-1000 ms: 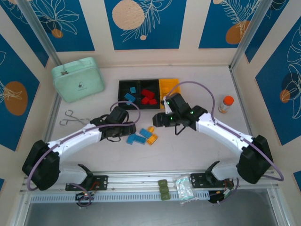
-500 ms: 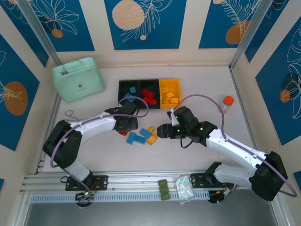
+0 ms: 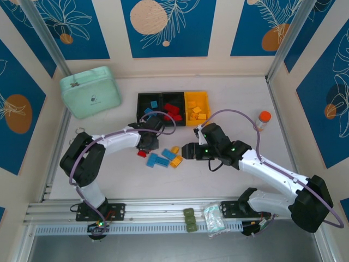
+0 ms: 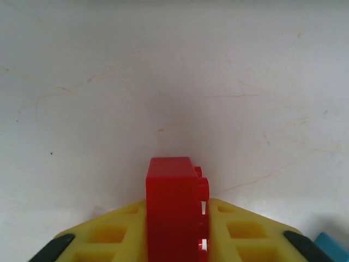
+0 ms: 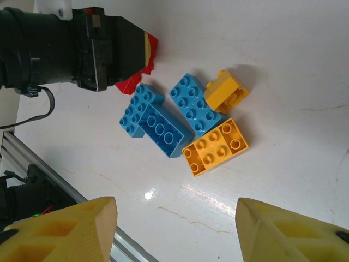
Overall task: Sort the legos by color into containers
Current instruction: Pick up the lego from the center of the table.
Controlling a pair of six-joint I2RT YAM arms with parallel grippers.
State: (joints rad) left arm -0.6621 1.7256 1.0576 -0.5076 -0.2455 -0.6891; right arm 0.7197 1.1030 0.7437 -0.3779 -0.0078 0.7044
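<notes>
My left gripper (image 3: 144,147) is shut on a red lego (image 4: 172,185), which stands upright between its yellow fingers (image 4: 109,240) just above the white table. From the right wrist view the same red lego (image 5: 137,82) peeks out under the left gripper (image 5: 109,46). Beside it lie three light blue legos (image 5: 158,128) (image 5: 193,103) and two yellow-orange ones (image 5: 215,146) (image 5: 226,90). My right gripper (image 5: 175,218) hovers open just right of this pile (image 3: 166,156), holding nothing. The containers stand behind: a black bin with blue bricks (image 3: 143,102), a black bin with red bricks (image 3: 166,99), and a yellow-orange bin (image 3: 204,103).
A mint-green lidded case (image 3: 90,91) sits at the back left, with metal forceps (image 3: 80,131) in front of it. An orange-capped bottle (image 3: 262,120) stands at the right. Small green blocks (image 3: 189,219) and a packet (image 3: 214,218) rest on the near rail.
The left gripper has reached the red lego left of the pile and shut on it. The right arm came down from the bins to the pile's right side, then held still.
</notes>
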